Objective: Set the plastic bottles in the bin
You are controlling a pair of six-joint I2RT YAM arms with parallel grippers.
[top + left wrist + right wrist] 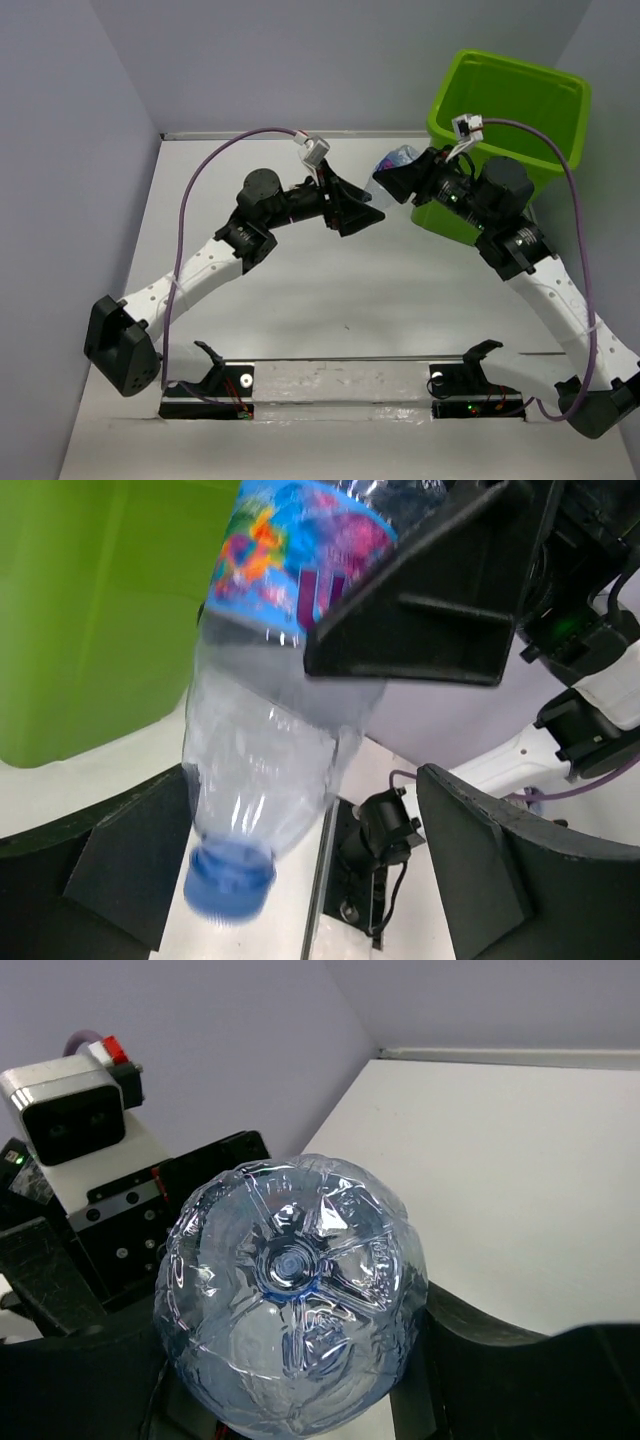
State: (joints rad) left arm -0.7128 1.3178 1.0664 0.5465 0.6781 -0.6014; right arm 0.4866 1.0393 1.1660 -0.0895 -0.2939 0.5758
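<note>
The step in hand looked like the passing of one bottle from arm to arm, in the air above the tabletop (330,290) and just beside the bin (520,110), not yet over it. The right gripper (398,182) was closed on the plastic bottle (265,750). One black finger (420,610) lay across the label (290,560), and the bottle hung tilted with its cap (230,880) downward. The left gripper (375,208) stood wide open, with one finger on each side of the neck end. In my judgement it carried none of the weight.

To do this step well, the left arm should draw back along the line of its own fingers, so that neither of them knocks the cap. The right arm should then lift the bottle over the rim and open only when the whole bottle is above the mouth. The hold was on the wide part near the base. Such thin plastic probably gives under pressure, so the bottle could turn or slip; a slow, even move seems safer.

The bottle was clear and thin-walled, a little crumpled, and its base was moulded in a star of five ribs. The label was glossy and bright blue with mixed colours, and the cap was blue and ridged. The bin was smooth lime-green plastic with a rolled rim and walls that tapered downward. The tabletop was plain matt white.
</note>
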